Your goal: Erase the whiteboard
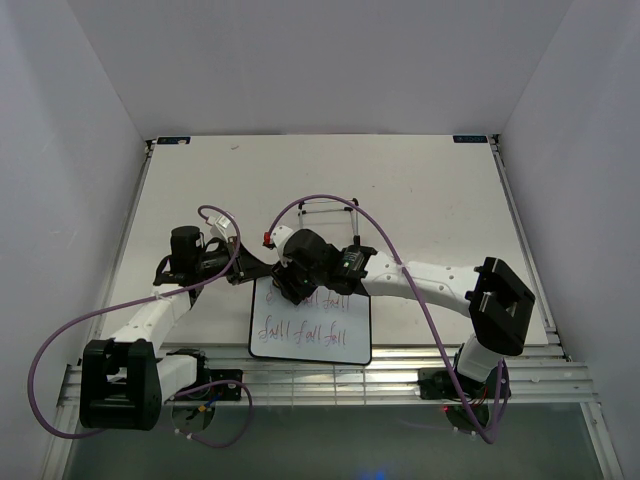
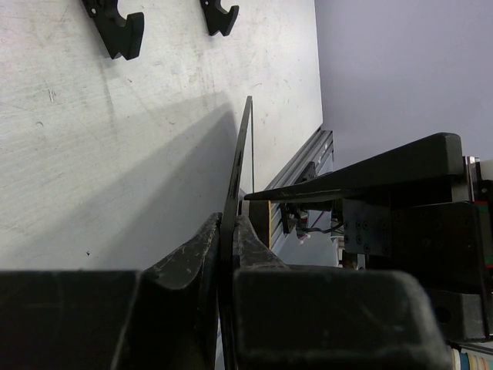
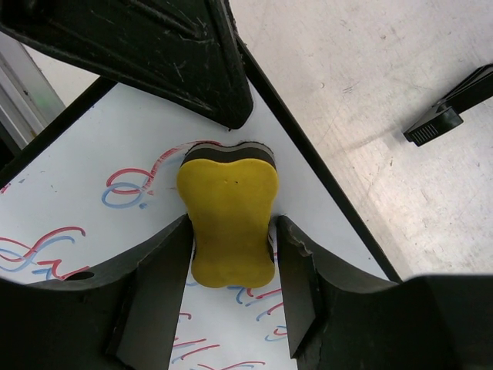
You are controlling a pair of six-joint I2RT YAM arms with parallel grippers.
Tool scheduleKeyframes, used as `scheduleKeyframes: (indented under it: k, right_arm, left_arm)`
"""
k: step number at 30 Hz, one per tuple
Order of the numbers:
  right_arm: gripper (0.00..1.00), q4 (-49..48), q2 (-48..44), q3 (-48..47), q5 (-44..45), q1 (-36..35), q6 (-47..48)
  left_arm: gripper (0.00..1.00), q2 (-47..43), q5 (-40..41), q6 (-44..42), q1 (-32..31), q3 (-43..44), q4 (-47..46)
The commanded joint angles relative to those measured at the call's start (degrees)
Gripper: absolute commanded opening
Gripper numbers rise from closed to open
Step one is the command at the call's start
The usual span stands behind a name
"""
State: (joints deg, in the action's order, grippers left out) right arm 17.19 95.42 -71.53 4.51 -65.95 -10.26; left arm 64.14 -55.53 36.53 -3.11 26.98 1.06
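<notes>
The left tool (image 2: 229, 235) is clamped on the edge of the whiteboard (image 1: 312, 340), the right tool (image 3: 234, 231) straddles a yellow eraser (image 3: 228, 196) resting on its surface, whether gripping I cannot tell, among unreadable red-and-blue scribbles (image 3: 46, 247), the board lying at the near edge of the bench (image 1: 420, 190).

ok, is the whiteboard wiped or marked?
Marked: whiteboard bears red and blue scribbles; yellow eraser rests on it.

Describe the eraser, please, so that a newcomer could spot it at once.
Near the table's front edge is a scribbled whiteboard. On its far end, between the right gripper's fingers, sits the eraser: a waisted yellow block with a black base, the only yellow thing there.
</notes>
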Motion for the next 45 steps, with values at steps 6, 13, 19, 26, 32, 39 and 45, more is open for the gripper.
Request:
scheduleKeyframes:
  k: [6,13,19,26,32,39,45]
  right_arm:
    - [0.53,-0.75,-1.55,-1.16,2.87,0.12,0.33]
    - [0.52,-1.28,-1.90,-1.07,2.34,0.12,0.42]
    - [0.53,-1.37,-2.08,-1.60,2.08,0.12,0.33]
    - [0.53,-1.37,-2.16,-1.86,2.52,0.12,0.24]
    - [0.54,-1.46,-2.95,-1.69,2.69,0.12,0.07]
    - [0.55,-1.37,-3.13,-1.95,3.13,0.12,-0.11]
    - [0.52,-1.46,-2.69,-1.69,3.05,0.12,-0.29]
  left_arm:
    - [0.00,-0.77,-0.28,-1.29,-0.40,1.58,-1.41]
    - [0.00,-0.60,-0.28,-1.20,-0.49,1.67,-1.41]
    - [0.00,-0.59,-0.20,-1.29,-0.40,1.67,-1.41]
    - [0.00,-0.51,0.33,-1.55,-0.58,1.93,-1.32]
    - [0.00,-0.51,0.68,-1.73,-0.66,2.02,-1.41]
    - [0.00,-0.24,0.68,-1.82,-0.75,2.11,-1.32]
    - [0.00,-0.42,0.77,-1.82,-0.84,2.11,-1.32]
